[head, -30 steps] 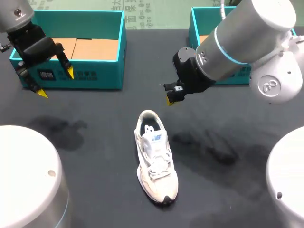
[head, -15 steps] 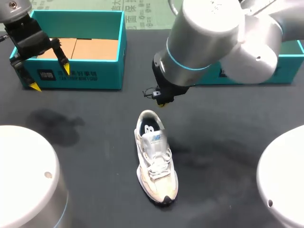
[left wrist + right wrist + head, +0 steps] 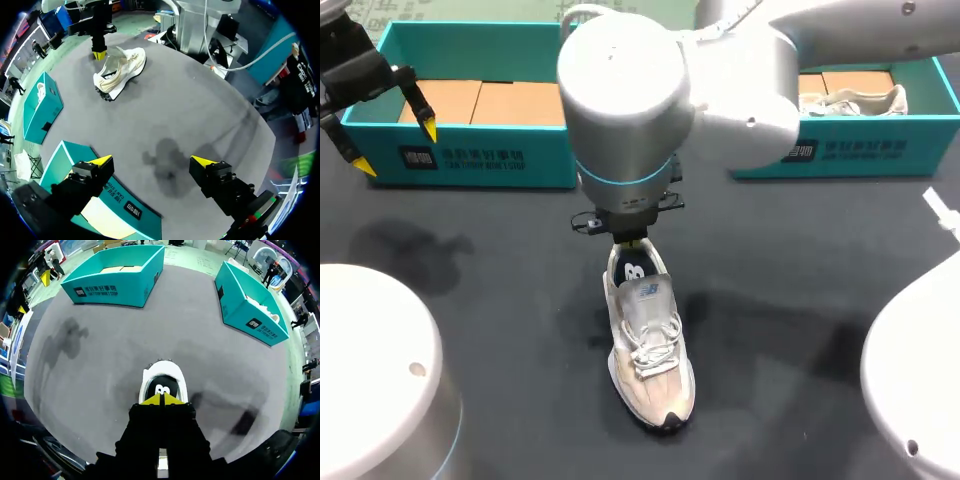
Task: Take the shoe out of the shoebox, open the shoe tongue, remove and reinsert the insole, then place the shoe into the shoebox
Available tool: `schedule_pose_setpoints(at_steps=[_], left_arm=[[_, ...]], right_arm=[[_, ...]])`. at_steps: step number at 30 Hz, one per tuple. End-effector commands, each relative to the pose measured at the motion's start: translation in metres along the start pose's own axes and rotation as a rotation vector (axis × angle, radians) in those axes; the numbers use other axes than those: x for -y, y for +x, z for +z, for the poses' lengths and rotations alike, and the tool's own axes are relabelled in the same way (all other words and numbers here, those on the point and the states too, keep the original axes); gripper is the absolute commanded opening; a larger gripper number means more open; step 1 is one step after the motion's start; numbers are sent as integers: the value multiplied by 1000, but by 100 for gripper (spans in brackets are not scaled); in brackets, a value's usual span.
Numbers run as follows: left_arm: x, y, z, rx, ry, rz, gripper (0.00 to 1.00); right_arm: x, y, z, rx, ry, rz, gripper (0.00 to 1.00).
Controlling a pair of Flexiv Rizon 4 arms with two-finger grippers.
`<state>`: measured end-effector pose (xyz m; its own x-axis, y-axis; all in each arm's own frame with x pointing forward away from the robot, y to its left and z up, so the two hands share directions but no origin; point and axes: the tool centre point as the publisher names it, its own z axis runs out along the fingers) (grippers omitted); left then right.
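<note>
The right tool [image 3: 161, 399], tips closed together, was held just above the heel of the shoe [image 3: 648, 345]; the left tool [image 3: 151, 161], spread apart, was far from it.

Table [image 3: 500, 330]: dark grey matte top, plain and evenly coloured.
Shadows [image 3: 405, 250]: soft, blurred dark patches on the top, one toward the left side and one right of the middle.
Light: diffuse, falling from above.

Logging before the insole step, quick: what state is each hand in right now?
Left hand: open, holding nothing.
Right hand: shut, tips together with nothing seen between them, above the heel opening of the shoe.
</note>
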<state>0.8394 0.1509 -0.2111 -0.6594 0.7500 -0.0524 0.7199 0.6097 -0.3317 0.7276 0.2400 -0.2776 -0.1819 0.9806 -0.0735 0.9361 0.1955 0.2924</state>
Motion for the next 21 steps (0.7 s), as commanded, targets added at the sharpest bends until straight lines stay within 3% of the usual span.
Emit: schedule_pose_setpoints(at_steps=[1,4,7,11,21], left_arm=[[-2,-3,-1,-9,4,0,100],[-2,-3,-1,-9,4,0,100],[-2,-3,-1,-9,4,0,100],[-2,-3,-1,-9,4,0,100],[-2,-3,-1,-9,4,0,100]], right_arm=[[-1,7,2,143,0,0,0],[-1,7,2,143,0,0,0],[7,8,22,99,-3,23,0],[15,12,35,114,-1,43,0],[24,21,72,35,-3,90,0]])
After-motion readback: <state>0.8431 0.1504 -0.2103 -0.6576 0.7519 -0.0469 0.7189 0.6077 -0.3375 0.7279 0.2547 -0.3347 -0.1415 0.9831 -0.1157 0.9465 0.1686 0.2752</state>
